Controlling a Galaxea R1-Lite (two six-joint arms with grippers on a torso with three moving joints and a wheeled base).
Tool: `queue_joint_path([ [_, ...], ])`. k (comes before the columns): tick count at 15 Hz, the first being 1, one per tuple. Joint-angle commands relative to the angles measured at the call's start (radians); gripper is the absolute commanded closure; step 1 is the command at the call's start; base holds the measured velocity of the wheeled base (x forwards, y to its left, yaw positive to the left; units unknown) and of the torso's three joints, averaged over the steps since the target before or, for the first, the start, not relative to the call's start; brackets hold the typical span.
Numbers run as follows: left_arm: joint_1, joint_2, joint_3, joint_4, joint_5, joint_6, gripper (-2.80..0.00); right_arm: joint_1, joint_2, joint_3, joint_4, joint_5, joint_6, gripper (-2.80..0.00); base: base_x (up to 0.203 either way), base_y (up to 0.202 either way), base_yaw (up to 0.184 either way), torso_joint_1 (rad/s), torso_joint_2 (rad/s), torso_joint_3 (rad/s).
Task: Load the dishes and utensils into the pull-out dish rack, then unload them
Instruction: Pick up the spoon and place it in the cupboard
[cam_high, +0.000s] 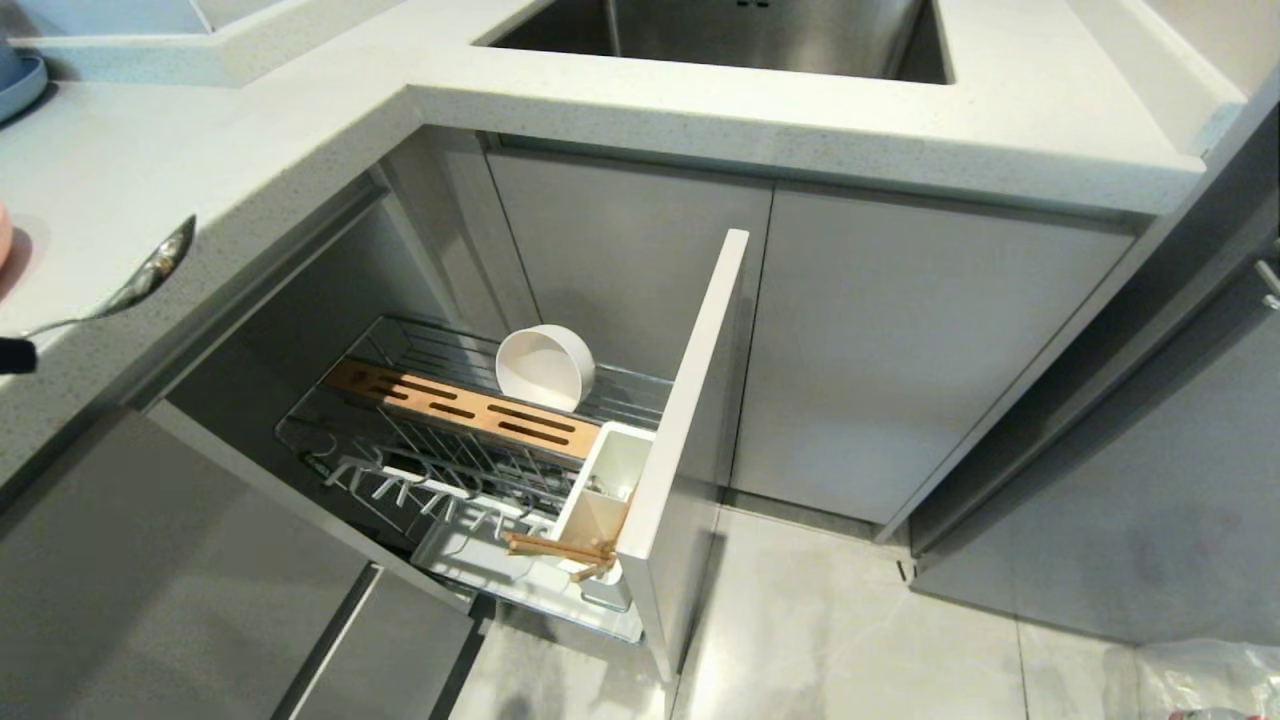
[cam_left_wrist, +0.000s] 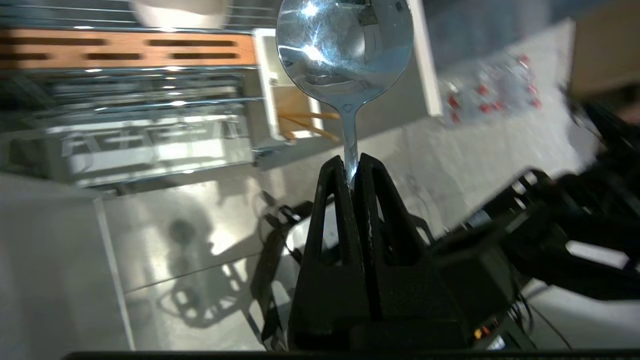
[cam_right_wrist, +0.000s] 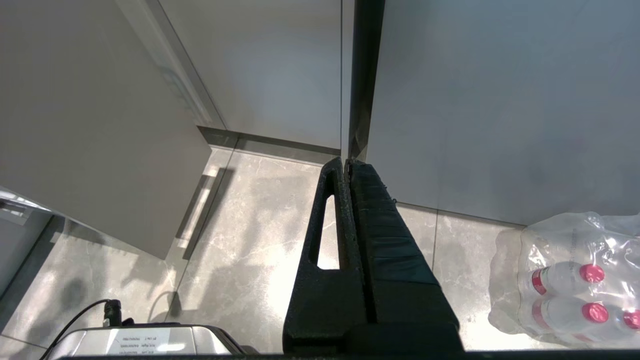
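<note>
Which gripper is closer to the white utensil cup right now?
Left. The left gripper, shut on the spoon, hangs off to the left of the utensil cup in the pull-out rack. The right gripper is parked low, facing cabinet fronts, rack not in sight.

My left gripper (cam_left_wrist: 352, 167) pinches the thin handle of the metal spoon (cam_left_wrist: 345, 55), both fingers (cam_left_wrist: 332, 200) pressed tight against it. The round bowl of the spoon sticks out past my fingertips. Beyond it lies the pull-out dish rack (cam_left_wrist: 150, 100), with its slotted orange-wood strip (cam_left_wrist: 125, 48), and the wooden chopsticks (cam_left_wrist: 305, 125) poking out of the white utensil cup (cam_left_wrist: 270, 85). A pale tiled floor (cam_left_wrist: 190, 225) is beneath.
</note>
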Motion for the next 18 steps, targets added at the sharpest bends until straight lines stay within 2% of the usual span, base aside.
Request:
queue_joint_path([
  [1, -0.082, 0.037, 0.008, 0.008, -0.002, 0.002, 0.00, 0.000, 0.000, 0.002, 0.000, 0.000, 0.001, 0.00, 0.000, 0.000, 0.000, 0.000, 0.00, 0.000],
  [4, -0.146, 0.143, 0.002, 0.012, 0.014, -0.006, 0.00, 0.000, 0.000, 0.002, 0.000, 0.000, 0.001, 0.00, 0.000, 0.000, 0.000, 0.000, 0.00, 0.000],
  [5, -0.157, 0.184, -0.012, 0.019, 0.038, -0.014, 0.00, 0.000, 0.000, 0.002, 0.000, 0.000, 0.001, 0.00, 0.000, 0.000, 0.000, 0.000, 0.00, 0.000],
  [6, -0.179, 0.228, -0.051, 0.040, 0.086, -0.047, 0.00, 0.000, 0.000, 0.002, 0.000, 0.000, 0.001, 0.00, 0.000, 0.000, 0.000, 0.000, 0.00, 0.000],
  [9, -0.338, 0.318, -0.170, 0.106, 0.274, -0.262, 0.00, 0.000, 0.000, 0.002, 0.000, 0.000, 0.001, 0.00, 0.000, 0.000, 0.000, 0.000, 0.00, 0.000],
  [11, -0.464, 0.372, -0.186, 0.081, 0.385, -0.324, 0.00, 0.000, 0.000, 0.002, 0.000, 0.000, 0.001, 0.00, 0.000, 0.000, 0.000, 0.000, 0.00, 0.000],
  [14, -0.621, 0.484, -0.192, -0.006, 0.611, -0.478, 0.00, 0.000, 0.000, 0.002, 0.000, 0.000, 0.001, 0.00, 0.000, 0.000, 0.000, 0.000, 0.00, 0.000],
  [16, -0.703, 0.558, -0.193, -0.085, 0.693, -0.560, 0.00, 0.000, 0.000, 0.002, 0.000, 0.000, 0.001, 0.00, 0.000, 0.000, 0.000, 0.000, 0.00, 0.000],
  [18, -0.737, 0.621, -0.196, -0.171, 0.728, -0.597, 0.00, 0.000, 0.000, 0.002, 0.000, 0.000, 0.001, 0.00, 0.000, 0.000, 0.000, 0.000, 0.00, 0.000],
])
